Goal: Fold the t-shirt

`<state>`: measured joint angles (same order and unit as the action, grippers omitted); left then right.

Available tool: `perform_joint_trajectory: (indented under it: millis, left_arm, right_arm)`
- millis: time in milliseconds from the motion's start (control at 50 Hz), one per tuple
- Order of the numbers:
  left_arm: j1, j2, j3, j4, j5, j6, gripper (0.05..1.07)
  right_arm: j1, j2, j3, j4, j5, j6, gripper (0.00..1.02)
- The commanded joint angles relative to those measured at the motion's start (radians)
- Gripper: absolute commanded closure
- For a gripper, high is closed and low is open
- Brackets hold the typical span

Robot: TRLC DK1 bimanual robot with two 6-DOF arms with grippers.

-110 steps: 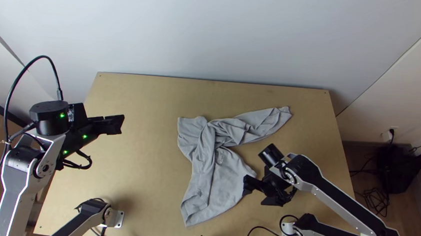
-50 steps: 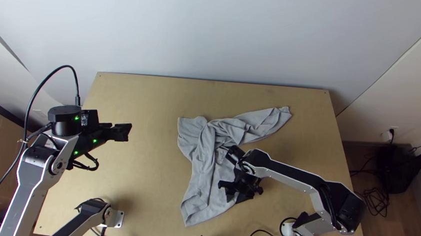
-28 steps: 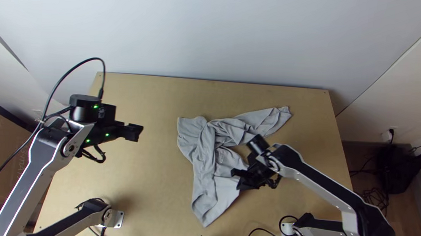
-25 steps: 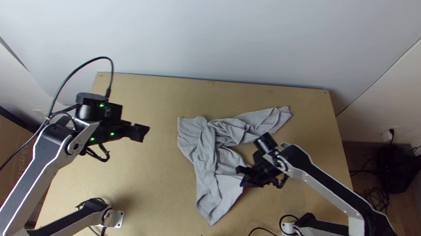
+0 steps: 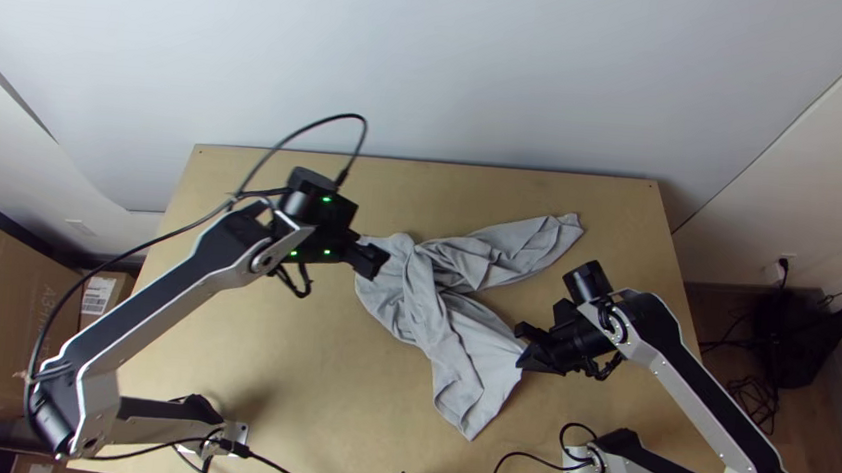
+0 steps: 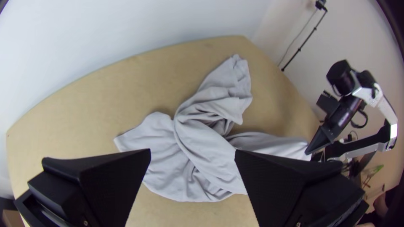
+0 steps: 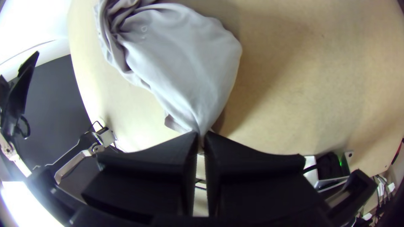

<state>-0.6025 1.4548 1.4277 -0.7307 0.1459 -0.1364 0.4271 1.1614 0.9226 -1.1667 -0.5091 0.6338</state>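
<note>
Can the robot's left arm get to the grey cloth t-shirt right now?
Probably yes: the black left gripper is open near the bunched grey t-shirt, with nothing seen in between. The black right gripper pinches another part of it.

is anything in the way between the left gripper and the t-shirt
Nothing visible stands between the left gripper and the t-shirt; its open jaws face bare cloth. The right gripper pinches a gathered part of the shirt, off to the side of that path.

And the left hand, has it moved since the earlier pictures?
Yes, the left hand has moved rightward in the top view, away from the left edge of the table.
</note>
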Motion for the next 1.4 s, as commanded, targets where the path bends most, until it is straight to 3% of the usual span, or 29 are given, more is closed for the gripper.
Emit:
perform_joint_trajectory:
  millis: [0, 100, 560, 960, 1380]
  left_arm:
    - [-0.039, 0.090, 0.077, 0.020, 0.001, 0.060, 0.12]
    - [-0.065, 0.162, 0.109, 0.076, -0.005, 0.109, 0.17]
    - [-0.197, 0.526, 0.402, 0.062, -0.071, 0.241, 0.17]
    - [-0.218, 0.828, 0.766, -0.019, -0.121, 0.169, 0.17]
    - [-0.250, 0.909, 0.824, -0.032, -0.111, 0.184, 0.17]
  right_arm:
    - [0.016, -0.057, -0.016, -0.021, 0.004, -0.002, 1.00]
    - [0.062, -0.097, -0.048, -0.021, 0.003, 0.006, 1.00]
    - [0.228, -0.086, -0.084, -0.034, 0.007, -0.059, 1.00]
    - [0.226, -0.098, -0.125, -0.030, 0.007, -0.100, 1.00]
    - [0.199, -0.077, -0.130, -0.011, 0.007, -0.125, 1.00]
